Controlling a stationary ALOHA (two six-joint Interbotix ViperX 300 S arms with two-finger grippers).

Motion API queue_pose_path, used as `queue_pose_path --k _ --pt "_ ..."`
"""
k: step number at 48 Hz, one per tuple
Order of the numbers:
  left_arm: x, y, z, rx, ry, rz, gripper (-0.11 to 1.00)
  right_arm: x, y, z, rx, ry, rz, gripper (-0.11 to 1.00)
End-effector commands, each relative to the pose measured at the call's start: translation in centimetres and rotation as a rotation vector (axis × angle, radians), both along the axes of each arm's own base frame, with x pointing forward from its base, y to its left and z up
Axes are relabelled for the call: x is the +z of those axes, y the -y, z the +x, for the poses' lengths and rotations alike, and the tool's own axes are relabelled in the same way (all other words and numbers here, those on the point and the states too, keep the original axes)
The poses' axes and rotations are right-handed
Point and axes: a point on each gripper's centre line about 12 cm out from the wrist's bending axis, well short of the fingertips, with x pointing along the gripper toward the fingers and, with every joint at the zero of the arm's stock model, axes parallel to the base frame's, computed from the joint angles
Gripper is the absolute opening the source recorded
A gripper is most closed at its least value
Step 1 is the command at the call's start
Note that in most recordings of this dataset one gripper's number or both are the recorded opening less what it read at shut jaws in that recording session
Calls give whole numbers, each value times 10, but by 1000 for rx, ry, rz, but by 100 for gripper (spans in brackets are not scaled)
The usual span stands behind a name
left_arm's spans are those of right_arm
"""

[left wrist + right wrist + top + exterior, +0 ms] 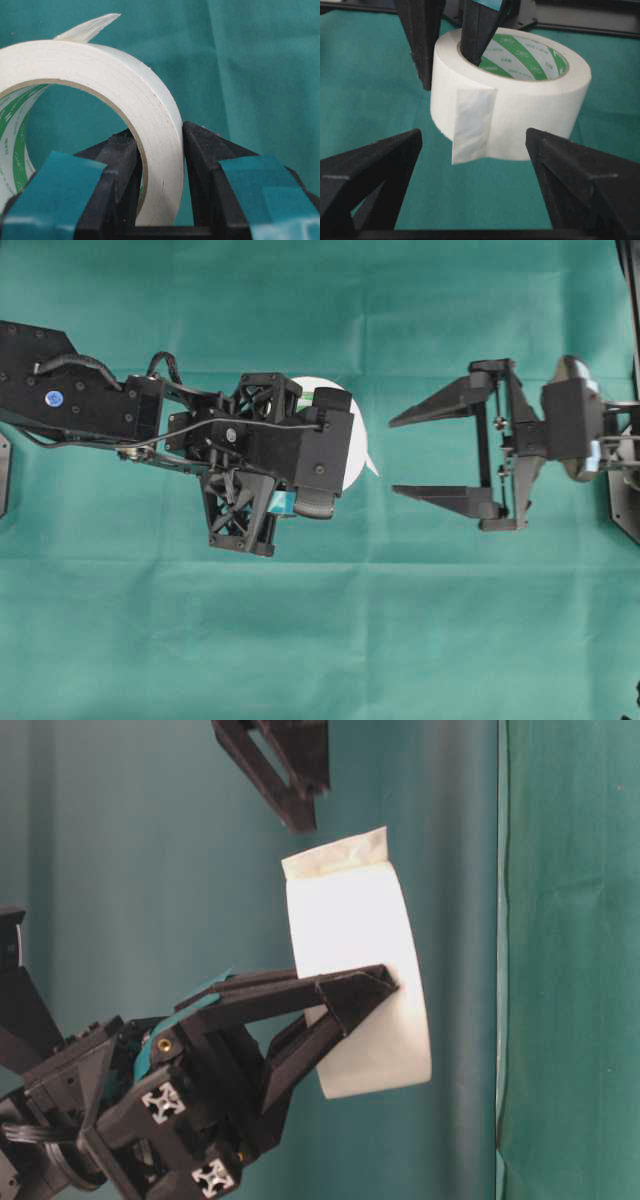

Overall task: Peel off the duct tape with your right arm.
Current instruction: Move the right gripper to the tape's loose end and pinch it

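Note:
The duct tape (535,105) is a white roll with a green-striped core, lying flat and lifted well above the green cloth. My left gripper (160,132) is shut on the roll's wall, one finger inside the ring and one outside. In the overhead view the left gripper (312,495) covers most of the duct tape (358,455). A short loose strip end (472,125) hangs free off the roll's side, facing my right gripper (474,134). The right gripper (393,456) stands open, level with the strip end (372,465) and a short way from it, touching nothing.
Green cloth (320,640) covers the table and the backdrop. A black base plate (625,490) sits at the right edge behind the right arm, and another dark edge (3,475) at the far left.

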Motion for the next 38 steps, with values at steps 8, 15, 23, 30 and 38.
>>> queue_pose_path --k 8,15,23,30,38 --pt "20 -2 2 2 54 2 22 8 -2 16 6 45 -2 62" --pt "18 -2 2 2 51 2 22 6 -2 24 6 37 0 62" --pt "18 -2 2 2 48 2 22 5 -2 28 4 34 -2 62" --pt "18 -2 2 2 49 2 22 6 -1 29 3 35 -2 62" --pt "18 -1 2 0 49 2 22 5 -1 29 0 34 -1 47"
